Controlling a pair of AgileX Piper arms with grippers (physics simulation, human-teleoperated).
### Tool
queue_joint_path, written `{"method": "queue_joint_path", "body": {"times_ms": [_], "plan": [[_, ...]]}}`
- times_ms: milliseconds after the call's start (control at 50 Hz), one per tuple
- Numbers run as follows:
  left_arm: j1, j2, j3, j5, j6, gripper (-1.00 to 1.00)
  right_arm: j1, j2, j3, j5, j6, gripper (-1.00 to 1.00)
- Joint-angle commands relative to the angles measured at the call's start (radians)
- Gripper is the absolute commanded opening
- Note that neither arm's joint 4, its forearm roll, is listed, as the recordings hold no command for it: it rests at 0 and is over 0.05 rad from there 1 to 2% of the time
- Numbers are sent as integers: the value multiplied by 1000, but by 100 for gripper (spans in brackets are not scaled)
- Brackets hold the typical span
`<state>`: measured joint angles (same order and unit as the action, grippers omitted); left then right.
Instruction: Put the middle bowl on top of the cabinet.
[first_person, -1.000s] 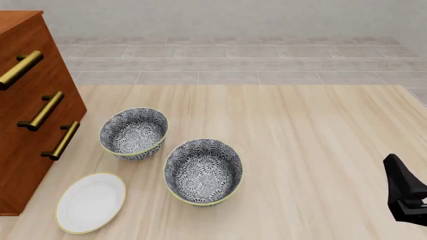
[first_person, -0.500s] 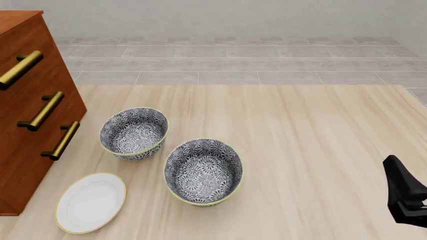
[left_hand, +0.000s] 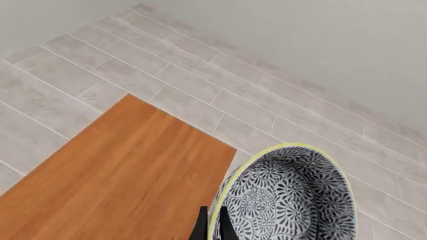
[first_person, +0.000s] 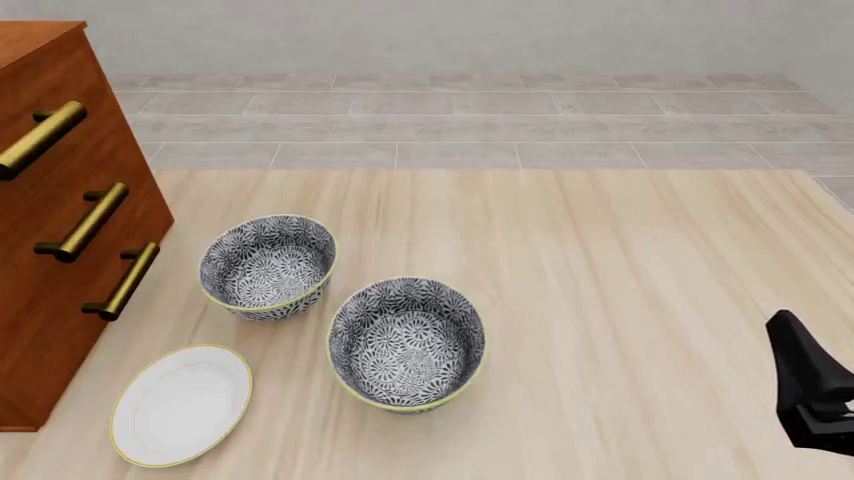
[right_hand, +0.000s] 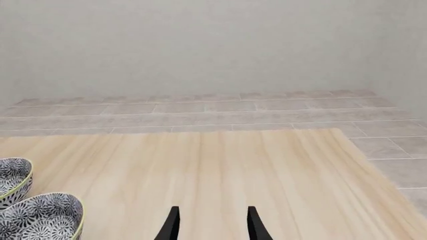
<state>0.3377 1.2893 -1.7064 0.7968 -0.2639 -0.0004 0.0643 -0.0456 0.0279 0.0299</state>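
Observation:
In the left wrist view, my left gripper is shut on the yellow rim of a black-and-white patterned bowl. The bowl hangs over the edge of the reddish-brown cabinet top. Neither this bowl nor the left arm shows in the front view. The cabinet stands at the table's left, with three brass handles on its front. My right gripper is open and empty above bare table near the right edge. In the front view only a black part of the right arm is visible.
Two more patterned bowls sit on the light wooden table in front of the cabinet. A white plate lies near the front left. Grey tiled floor lies beyond the table.

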Motion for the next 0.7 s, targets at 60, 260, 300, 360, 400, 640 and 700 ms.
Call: {"method": "queue_joint_path", "body": {"times_ms": [60, 260, 300, 360, 400, 640, 700], "plan": [[45, 7, 2, -3, -19, -100, 2, -6, 0, 8, 0, 100], [80, 0, 13, 0, -33, -100, 3, -9, 2, 10, -1, 100], [86, 0, 11, 3, -32, -100, 4, -10, 1, 11, 0, 100], [94, 0, 8, 6, -33, -100, 3, -3, 1, 4, -1, 100], [95, 1, 9, 4, -36, -100, 3, -2, 0, 4, 0, 100], [115, 17, -8, 15, -36, -100, 7, 12, 3, -11, 0, 100], [120, 20, -8, 16, -40, -100, 6, 21, 3, -20, 0, 100]]}}
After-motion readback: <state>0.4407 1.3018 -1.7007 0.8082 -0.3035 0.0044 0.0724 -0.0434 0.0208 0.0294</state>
